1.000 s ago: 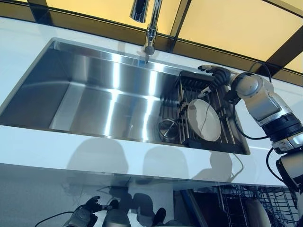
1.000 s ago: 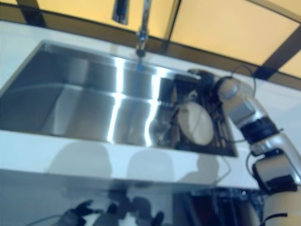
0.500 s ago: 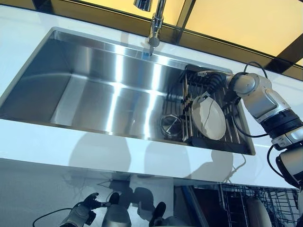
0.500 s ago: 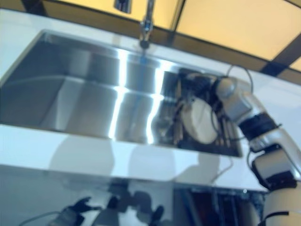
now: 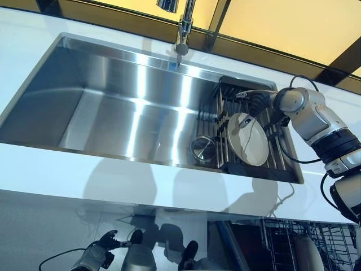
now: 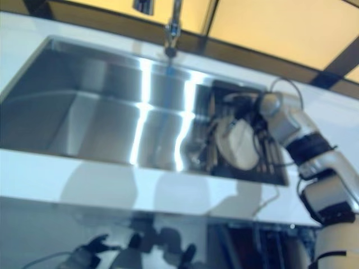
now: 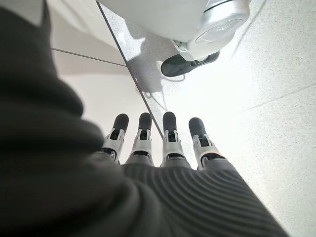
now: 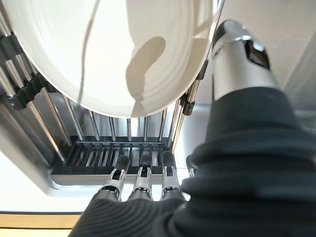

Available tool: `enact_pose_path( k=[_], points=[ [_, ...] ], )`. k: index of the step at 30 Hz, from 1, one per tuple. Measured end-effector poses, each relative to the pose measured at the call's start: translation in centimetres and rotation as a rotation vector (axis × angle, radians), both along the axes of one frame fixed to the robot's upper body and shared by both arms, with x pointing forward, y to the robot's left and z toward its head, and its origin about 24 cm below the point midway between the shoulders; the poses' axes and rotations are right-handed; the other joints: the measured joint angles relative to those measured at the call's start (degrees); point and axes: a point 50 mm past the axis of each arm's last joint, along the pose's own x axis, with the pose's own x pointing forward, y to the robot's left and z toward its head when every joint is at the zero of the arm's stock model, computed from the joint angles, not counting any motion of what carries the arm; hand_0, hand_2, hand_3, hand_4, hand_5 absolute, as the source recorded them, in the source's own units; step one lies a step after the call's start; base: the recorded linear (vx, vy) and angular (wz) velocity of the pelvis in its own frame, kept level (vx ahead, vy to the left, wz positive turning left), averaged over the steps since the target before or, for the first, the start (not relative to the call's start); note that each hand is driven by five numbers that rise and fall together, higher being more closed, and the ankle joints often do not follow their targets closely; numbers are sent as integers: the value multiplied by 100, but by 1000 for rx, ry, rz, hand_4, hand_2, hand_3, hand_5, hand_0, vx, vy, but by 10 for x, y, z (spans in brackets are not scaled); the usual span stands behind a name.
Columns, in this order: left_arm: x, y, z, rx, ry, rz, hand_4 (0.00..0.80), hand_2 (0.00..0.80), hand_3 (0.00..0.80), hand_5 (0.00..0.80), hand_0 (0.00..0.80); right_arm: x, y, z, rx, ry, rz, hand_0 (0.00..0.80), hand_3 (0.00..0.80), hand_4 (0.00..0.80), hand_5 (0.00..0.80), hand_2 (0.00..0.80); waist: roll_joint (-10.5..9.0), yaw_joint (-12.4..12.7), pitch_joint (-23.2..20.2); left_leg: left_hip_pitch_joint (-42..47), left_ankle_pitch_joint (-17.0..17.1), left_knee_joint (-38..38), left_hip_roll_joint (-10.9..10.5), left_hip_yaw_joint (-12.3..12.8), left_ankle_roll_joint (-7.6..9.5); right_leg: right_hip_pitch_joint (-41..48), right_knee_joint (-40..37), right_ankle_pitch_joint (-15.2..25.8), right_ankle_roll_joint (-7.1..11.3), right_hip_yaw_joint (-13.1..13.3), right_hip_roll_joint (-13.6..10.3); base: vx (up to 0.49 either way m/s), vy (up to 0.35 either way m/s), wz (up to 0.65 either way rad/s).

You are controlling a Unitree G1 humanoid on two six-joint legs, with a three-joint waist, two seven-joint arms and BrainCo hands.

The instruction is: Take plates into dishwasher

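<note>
One white plate (image 5: 247, 141) leans on edge in the dark wire dish rack (image 5: 277, 153) at the right end of the steel sink (image 5: 113, 113). My right hand (image 5: 258, 101) hovers over the plate's far rim. In the right wrist view its fingers (image 8: 143, 180) reach straight out under the plate (image 8: 113, 49) toward the rack bars. The thumb (image 8: 239, 64) stands apart beside the rim, and nothing is gripped. My left hand (image 5: 97, 257) hangs low below the counter, with its fingers (image 7: 170, 136) straight over the floor.
The round steel drain (image 5: 202, 149) sits in the sink just left of the rack. The faucet (image 5: 181, 34) rises behind the sink. A white counter (image 5: 84, 175) runs along the front. The dishwasher's wire rack (image 5: 285, 245) shows below at the lower right, with a plate (image 5: 304, 254) in it.
The view shifted down a little. My right hand came down from the rack's far edge to the plate's top rim, and the plate now leans back a bit more.
</note>
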Motion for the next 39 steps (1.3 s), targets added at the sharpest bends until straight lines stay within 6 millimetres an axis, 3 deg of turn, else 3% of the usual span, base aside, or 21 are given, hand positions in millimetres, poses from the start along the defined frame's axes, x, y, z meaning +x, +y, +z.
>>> enact_pose_path(
  k=[16,30,39],
  points=[
    [6,2,4,2,-23,3,0,0,0,0,0,3,1,18,-105,-24,14,0,0,0,0,0,-38,172,173,-40,-2,51,14,5,-9,0,1,-1,-3,-110,5,7,-4,3],
    [12,13,12,32,-52,7,0,0,0,0,0,4,1,14,-162,-11,6,0,0,0,0,0,-168,279,407,-351,-56,347,120,5,-84,-121,6,-9,-65,-118,93,15,-67,3],
    [17,10,14,15,-86,20,0,0,0,0,0,4,4,24,-165,-33,10,0,0,0,0,0,-100,282,515,-410,-85,411,206,22,-149,-157,8,-47,-144,-119,196,9,-51,-1]
  ],
)
